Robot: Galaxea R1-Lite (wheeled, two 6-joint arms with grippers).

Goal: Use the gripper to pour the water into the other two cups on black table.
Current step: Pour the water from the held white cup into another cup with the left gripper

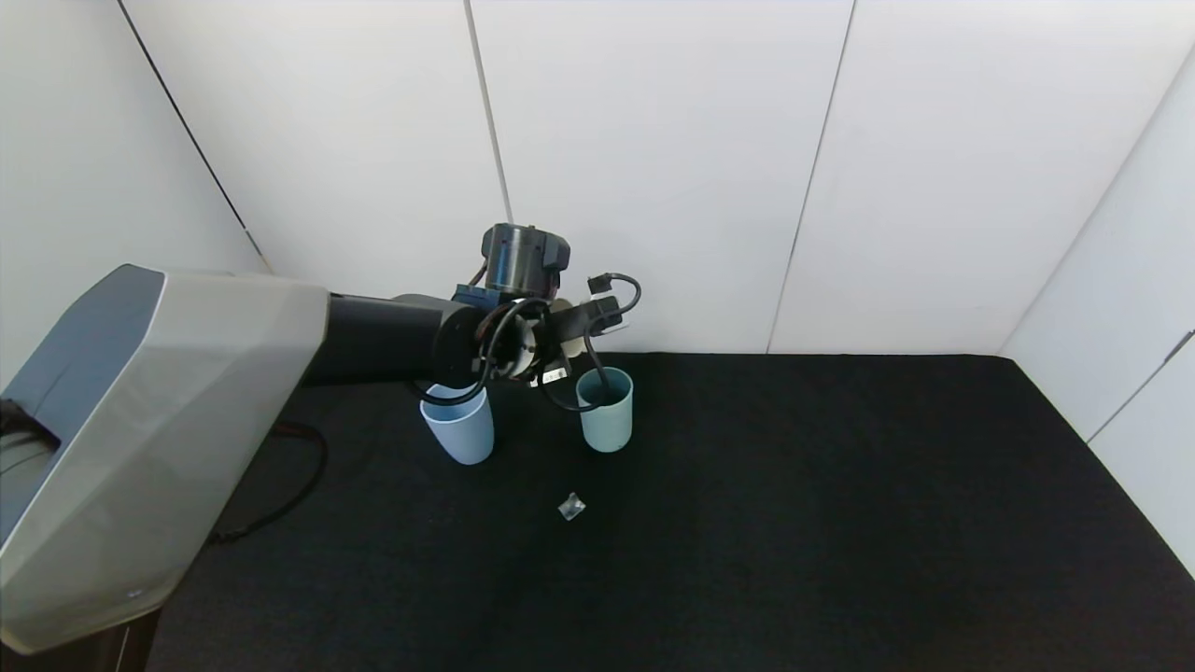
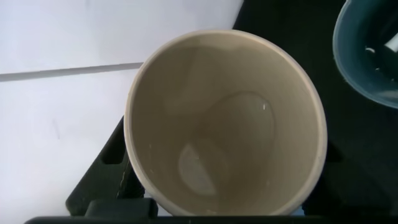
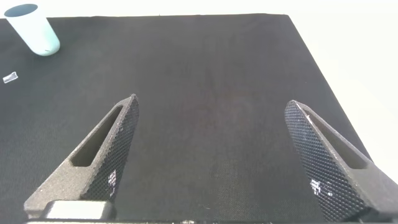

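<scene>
My left gripper point(image 1: 553, 329) is shut on the cream-white tumbler point(image 2: 224, 118), held above the black table point(image 1: 747, 485) at its back edge. In the head view only a sliver of that tumbler point(image 1: 561, 305) shows behind the wrist and cables. A little water lies inside it. The light blue cup point(image 1: 459, 425) stands under the arm, and the teal-green cup point(image 1: 606, 408) stands just to its right. The teal-green cup's rim point(image 2: 367, 56) shows next to the cream tumbler. My right gripper point(image 3: 212, 102) is open and empty, well above the table's right part.
A small clear scrap point(image 1: 571, 506) lies in front of the two cups and also shows in the right wrist view point(image 3: 9, 78). One tumbler point(image 3: 34, 30) stands far off in the right wrist view. White walls point(image 1: 653, 168) close the back and sides.
</scene>
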